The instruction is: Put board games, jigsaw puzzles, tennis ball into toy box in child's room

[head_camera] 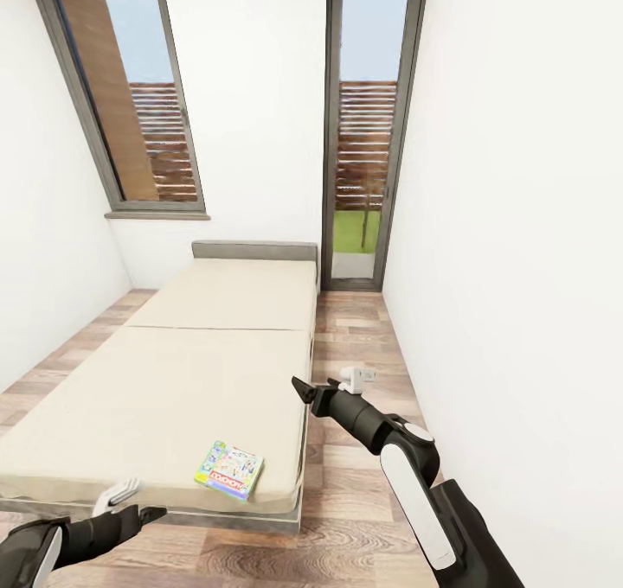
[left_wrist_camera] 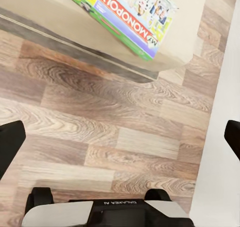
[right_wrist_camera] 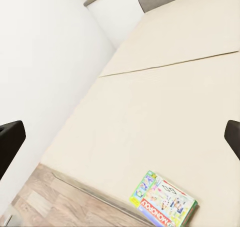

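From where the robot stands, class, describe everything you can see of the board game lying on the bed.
The board game is a thin flat rectangular box, cardboard by its look, with green edges and a busy white cartoon cover. A red band reads MONOPOLY, with MY beside it on purple. It looks closed and undamaged. It lies flat, cover up, turned askew on the beige mattress of the bed, near the foot corner closest to the robot. Only the mattress touches it; neither gripper is on it.

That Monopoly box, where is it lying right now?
In the head view the Monopoly box lies flat on the bed, near its foot-end corner on the robot's right, between the left gripper and the right gripper.
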You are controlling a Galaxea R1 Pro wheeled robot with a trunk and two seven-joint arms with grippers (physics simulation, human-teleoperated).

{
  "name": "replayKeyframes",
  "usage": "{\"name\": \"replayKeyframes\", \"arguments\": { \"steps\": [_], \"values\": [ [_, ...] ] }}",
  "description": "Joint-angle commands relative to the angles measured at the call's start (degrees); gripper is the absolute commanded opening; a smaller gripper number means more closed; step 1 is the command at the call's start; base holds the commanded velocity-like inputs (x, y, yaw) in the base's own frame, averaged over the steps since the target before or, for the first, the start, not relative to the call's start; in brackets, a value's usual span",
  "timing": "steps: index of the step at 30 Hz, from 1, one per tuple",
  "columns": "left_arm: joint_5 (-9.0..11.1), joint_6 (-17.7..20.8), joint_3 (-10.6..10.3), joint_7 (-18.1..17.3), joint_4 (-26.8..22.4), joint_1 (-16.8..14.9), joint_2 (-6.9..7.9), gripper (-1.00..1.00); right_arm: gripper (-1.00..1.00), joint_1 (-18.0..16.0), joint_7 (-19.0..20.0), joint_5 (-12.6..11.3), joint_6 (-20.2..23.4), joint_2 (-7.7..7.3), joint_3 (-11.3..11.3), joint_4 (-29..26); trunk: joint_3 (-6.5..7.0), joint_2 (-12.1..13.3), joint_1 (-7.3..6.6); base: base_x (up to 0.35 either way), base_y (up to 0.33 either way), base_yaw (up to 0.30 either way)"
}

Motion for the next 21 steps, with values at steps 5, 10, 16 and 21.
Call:
{"name": "replayKeyframes", "arguments": {
  "steps": [5,10,16,21],
  "values": [
    [-0.5,0.0,0.4,-1.1,0.6,-0.1,0.07,1.00,1.00,0.0,0.1,-0.1,0.4,0.03,-0.2,0.0,-0.99,-2.1,1.12,0.000,0.000,0.000],
    [-0.3,0.4,0.6,-2.2,0.9,-0.2,0.72,1.00,1.00,0.0,0.0,-0.2,0.4,0.45,-1.3,0.1,-1.89,-4.1,2.22,0.000,0.000,0.000],
    [0.1,3.3,1.3,-8.1,1.0,-1.6,3.13,1.00,1.00,0.0,0.1,-0.4,0.7,0.76,-2.8,0.5,-2.96,-6.5,3.53,0.000,0.000,0.000],
    [0.2,6.6,1.4,-11.9,1.0,-3.2,4.24,1.00,1.00,0.0,0.1,-1.0,0.8,0.75,-4.0,0.5,-3.86,-8.5,4.63,0.000,0.000,0.000]
  ]
}}
